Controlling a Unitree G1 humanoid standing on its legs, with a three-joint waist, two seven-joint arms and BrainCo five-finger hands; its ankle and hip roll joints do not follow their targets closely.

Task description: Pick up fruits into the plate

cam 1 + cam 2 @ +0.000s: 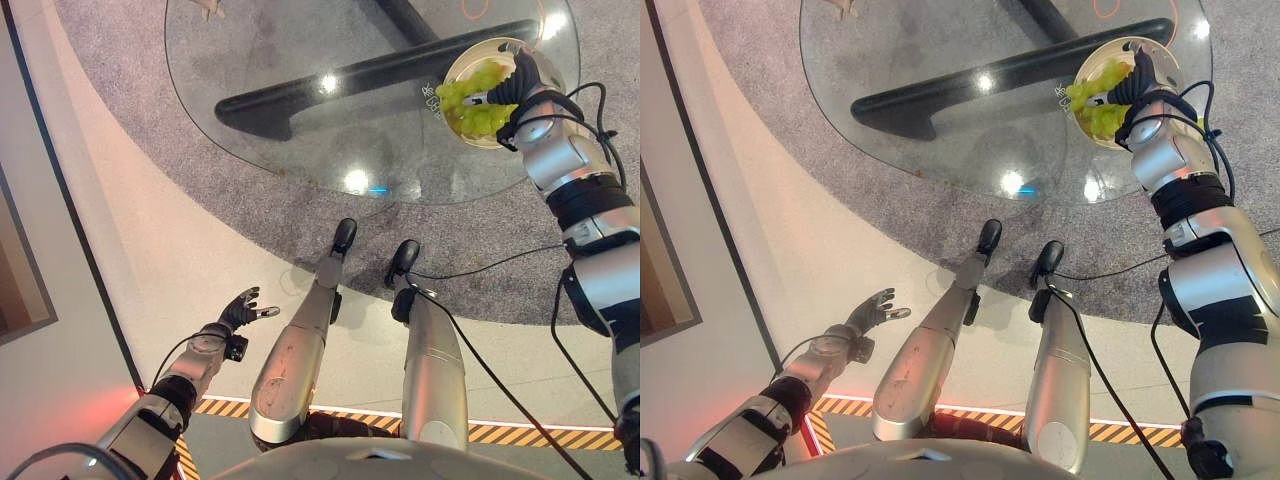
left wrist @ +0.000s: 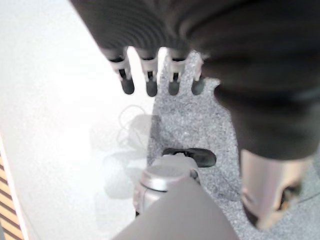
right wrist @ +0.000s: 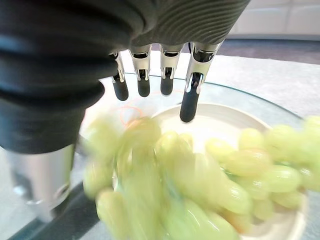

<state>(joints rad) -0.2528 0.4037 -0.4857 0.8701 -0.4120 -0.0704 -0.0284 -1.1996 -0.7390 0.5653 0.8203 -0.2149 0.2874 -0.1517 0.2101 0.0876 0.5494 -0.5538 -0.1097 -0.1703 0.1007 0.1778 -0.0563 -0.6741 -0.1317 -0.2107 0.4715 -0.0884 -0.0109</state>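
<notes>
One bunch green grapes (image 3: pixel 210 175) lying in plate (image 1: pixel 462 62) on glass table (image 1: pixel 260 90); right hand (image 3: pixel 150 75) above, fingers straight, empty. Left hand (image 1: pixel 240 308) idle, fingers relaxed. Task prob. done; no other fruit seen.

A glass table (image 1: pixel 260 110) with a dark base (image 1: pixel 350 80) stands on a grey carpet (image 1: pixel 130 80). Beside the carpet the floor (image 1: pixel 150 250) is pale and smooth, with a yellow-black striped line (image 1: pixel 500 433) near the bottom. Bright spots of light reflect on the glass.

Grapes blur beneath the right hand

Nearest grapes (image 3: pixel 135 200) smear out of focus; the right hand (image 1: pixel 512 88) covers part of the plate (image 1: pixel 462 68); the table (image 1: pixel 300 60) runs off frame.
</notes>
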